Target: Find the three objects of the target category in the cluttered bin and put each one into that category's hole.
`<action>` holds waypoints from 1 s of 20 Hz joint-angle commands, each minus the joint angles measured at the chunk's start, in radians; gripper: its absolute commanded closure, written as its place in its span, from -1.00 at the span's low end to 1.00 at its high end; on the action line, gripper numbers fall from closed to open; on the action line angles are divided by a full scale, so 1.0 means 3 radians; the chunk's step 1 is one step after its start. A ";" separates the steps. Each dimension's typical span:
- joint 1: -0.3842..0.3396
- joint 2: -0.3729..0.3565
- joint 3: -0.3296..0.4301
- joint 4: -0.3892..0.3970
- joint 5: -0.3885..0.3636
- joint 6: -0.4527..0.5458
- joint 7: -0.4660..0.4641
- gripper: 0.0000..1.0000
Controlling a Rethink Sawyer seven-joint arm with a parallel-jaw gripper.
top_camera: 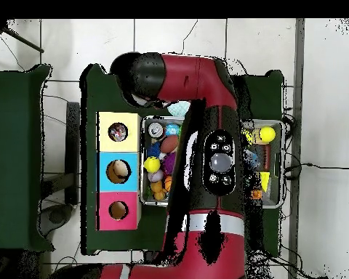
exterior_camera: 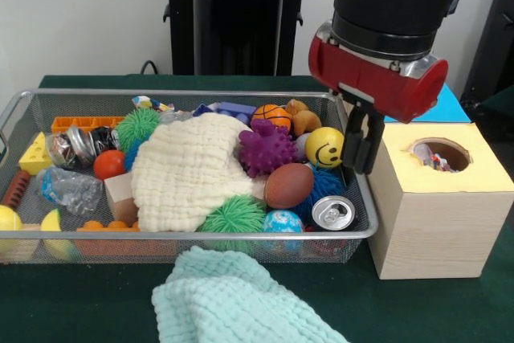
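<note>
Front view had the red and black arm's gripper [exterior_camera: 363,144] hanging over the gap between the wire mesh bin [exterior_camera: 365,226] and the wooden box with the yellow-topped hole [exterior_camera: 440,154]; you could tell it was closed and not pinching anything. Target category wasn't clear. If it's cans, you wanted to come straight down on the silver drink can [exterior_camera: 332,213] in the bin's near corner, clear of the rim. Bin also held a cream waffle cloth [exterior_camera: 186,170], purple spiky ball [exterior_camera: 267,149], yellow smiley ball [exterior_camera: 324,147] and brown egg-shaped ball [exterior_camera: 288,185]. Something small sat in that hole.

Wire bin [exterior_camera: 363,226] heaped with toys, wooden box [exterior_camera: 438,234] beside, round hole [exterior_camera: 440,154]
</note>
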 commanded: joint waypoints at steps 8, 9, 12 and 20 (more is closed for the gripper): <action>-0.0105 -0.0161 0.0290 0.0561 -0.0034 0.0040 -0.0494 1.00; -0.0068 -0.0146 0.0258 0.0478 -0.0058 0.0142 -0.0455 1.00; -0.0025 -0.0160 0.0195 0.0498 -0.0118 0.0052 -0.0372 1.00; -0.0160 -0.0070 0.0303 0.0582 -0.0196 -0.0195 -0.0686 1.00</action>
